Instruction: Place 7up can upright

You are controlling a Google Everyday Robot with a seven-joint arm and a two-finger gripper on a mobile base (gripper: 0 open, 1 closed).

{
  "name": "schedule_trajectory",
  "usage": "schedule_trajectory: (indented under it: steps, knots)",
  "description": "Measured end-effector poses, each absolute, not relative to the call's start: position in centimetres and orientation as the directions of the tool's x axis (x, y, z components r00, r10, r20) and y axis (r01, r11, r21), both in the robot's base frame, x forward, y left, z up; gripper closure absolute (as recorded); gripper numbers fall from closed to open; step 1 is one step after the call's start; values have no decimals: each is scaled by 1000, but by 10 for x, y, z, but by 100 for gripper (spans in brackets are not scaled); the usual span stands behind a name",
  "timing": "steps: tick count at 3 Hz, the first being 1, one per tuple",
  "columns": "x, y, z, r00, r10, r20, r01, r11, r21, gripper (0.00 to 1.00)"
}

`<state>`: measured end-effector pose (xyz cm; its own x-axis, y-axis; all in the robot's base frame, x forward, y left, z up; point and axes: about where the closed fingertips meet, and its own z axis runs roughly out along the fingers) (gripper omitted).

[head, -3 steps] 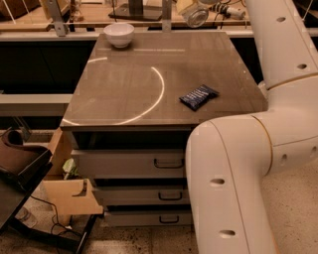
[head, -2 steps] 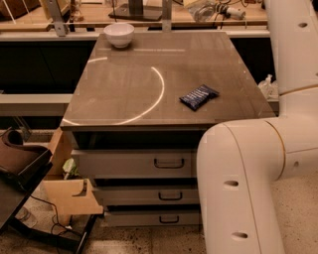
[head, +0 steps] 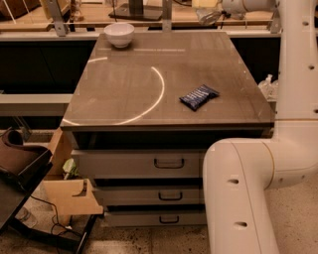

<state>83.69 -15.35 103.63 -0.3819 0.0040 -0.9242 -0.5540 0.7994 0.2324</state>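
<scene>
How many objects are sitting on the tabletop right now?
2: the white bowl at the far-left corner, the blue snack packet toward the right. Nothing looks hidden. The gripper is above the far-right edge.

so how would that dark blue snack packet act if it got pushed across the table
Probably slides rather than rolls: the snack packet lies flat on the smooth, glossy table. It looks thin and crinkly, so likely light and floppy. The gripper is far off, above the table's far edge.

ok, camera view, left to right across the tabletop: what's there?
White bowl → dark blue snack packet → white arm. Gripper, at the 7up can, hangs top right past the far edge, overlapping the packet's column: unranked.
</scene>
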Motion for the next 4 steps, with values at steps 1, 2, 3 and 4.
schedule_trajectory:
  steps: [1, 2, 3, 4]
  knots:
    - [842, -152, 985, -369, 53, -928, -571, 775, 271, 100]
    - [838, -146, 990, -418, 90, -904, -520, 792, 319, 100]
    - [838, -146, 989, -418, 90, -904, -520, 792, 319, 100]
    - [833, -145, 998, -435, 60, -899, -527, 792, 308, 100]
